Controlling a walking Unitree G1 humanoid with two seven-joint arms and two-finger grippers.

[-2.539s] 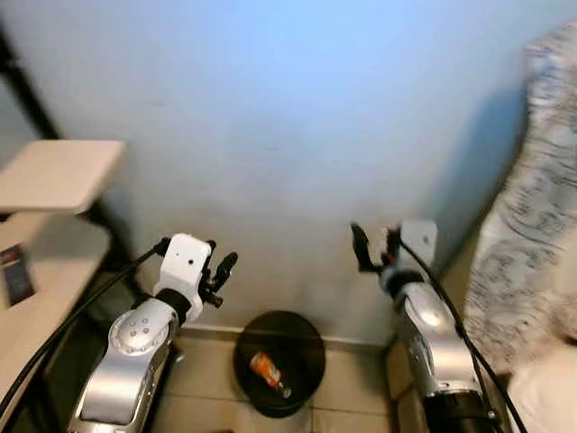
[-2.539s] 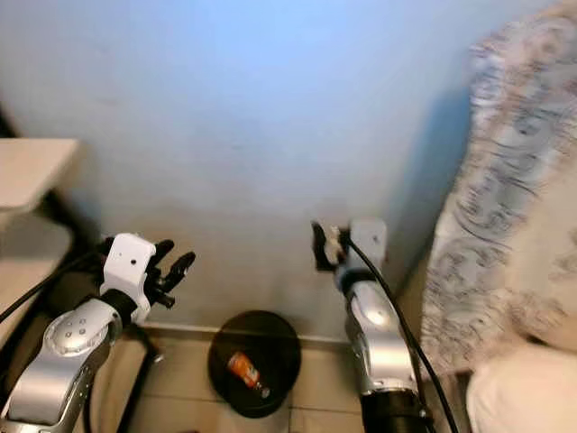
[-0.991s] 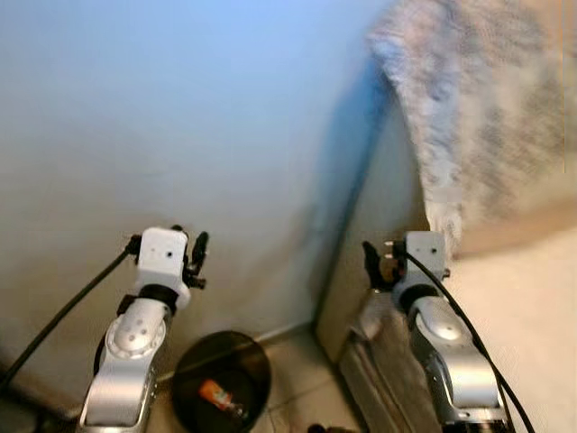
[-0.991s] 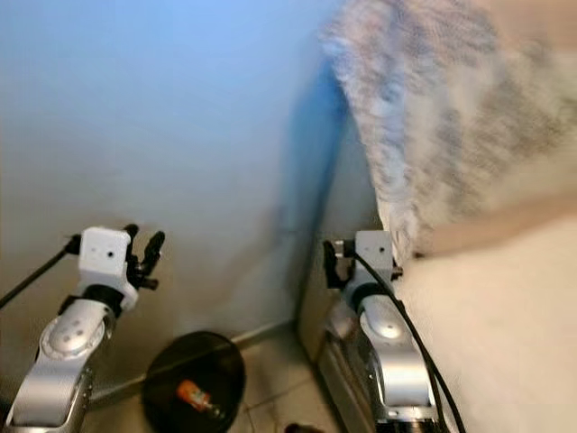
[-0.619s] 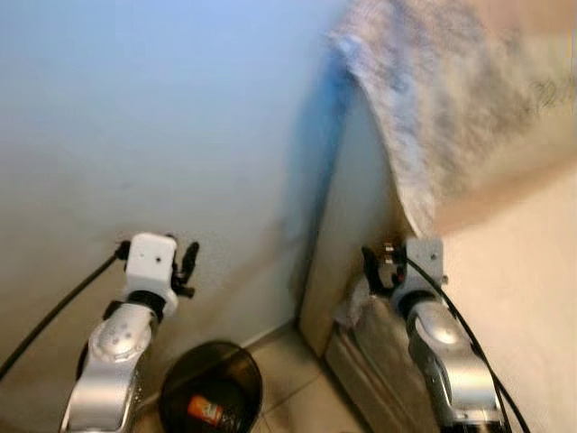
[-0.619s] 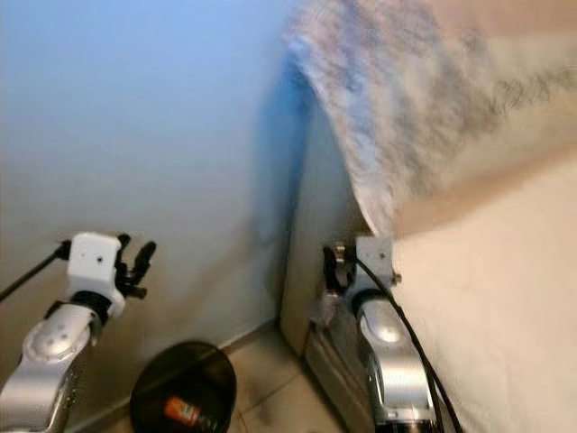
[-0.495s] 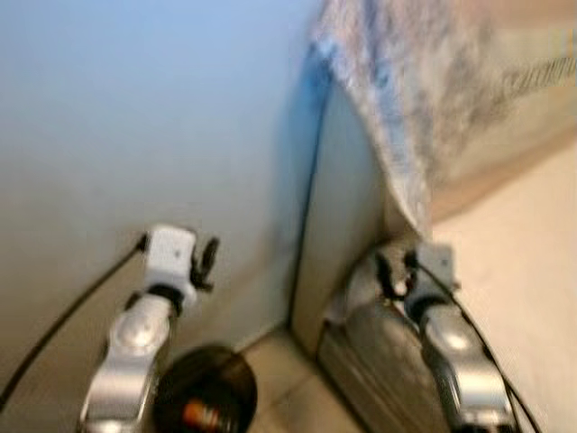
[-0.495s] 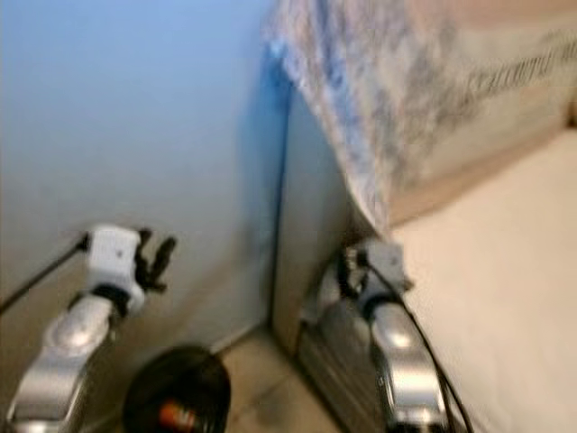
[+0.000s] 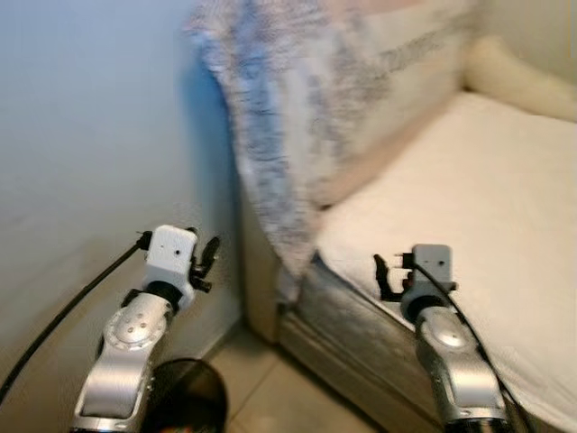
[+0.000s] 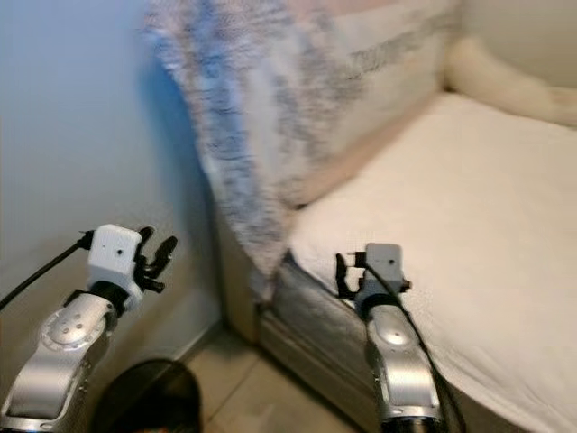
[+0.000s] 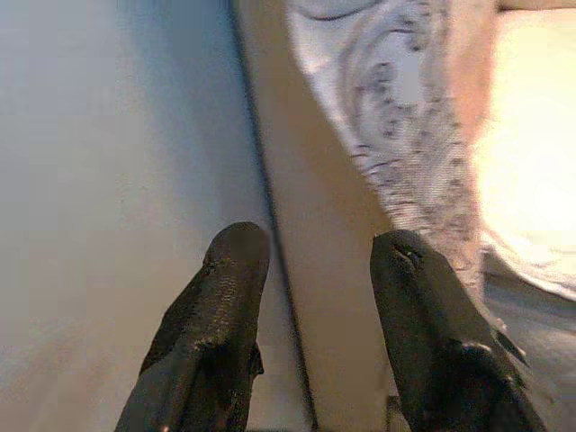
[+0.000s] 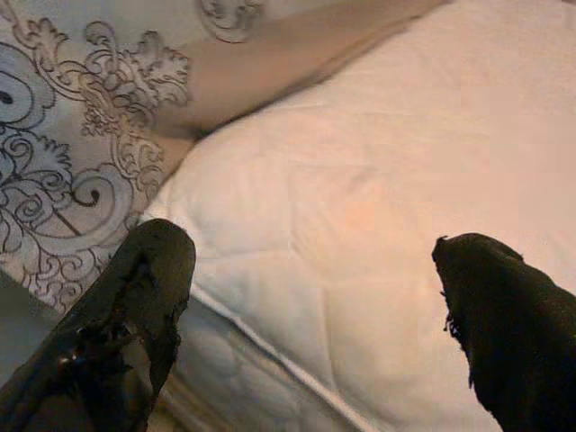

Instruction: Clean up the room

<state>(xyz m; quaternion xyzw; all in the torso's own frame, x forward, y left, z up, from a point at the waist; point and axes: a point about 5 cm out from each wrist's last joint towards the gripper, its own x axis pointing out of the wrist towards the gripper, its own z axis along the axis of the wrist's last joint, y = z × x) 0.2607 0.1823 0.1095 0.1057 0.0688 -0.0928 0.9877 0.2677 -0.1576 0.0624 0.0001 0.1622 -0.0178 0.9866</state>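
Note:
A black round bin (image 9: 187,399) stands on the tiled floor at the bottom left, cut off by the picture's edge, its inside hidden. My left gripper (image 9: 208,262) is raised in front of the pale blue wall, open and empty; in the left wrist view my left gripper (image 11: 315,245) points at the wall and the bed's end panel. My right gripper (image 9: 382,275) is held up over the bed's near edge, open and empty; in the right wrist view my right gripper (image 12: 310,261) faces the white mattress (image 12: 360,225).
A bed with a white quilted mattress (image 9: 478,189) takes up the right side. A grey patterned blanket (image 9: 288,117) hangs over the bed's end by the wall. A pale pillow (image 9: 523,77) lies at the far right. A strip of tiled floor (image 9: 270,397) runs between bin and bed.
The camera has swung to the right: the bin has slid to the lower left edge and the bed now covers the right side. Both grippers stay raised, open and empty.

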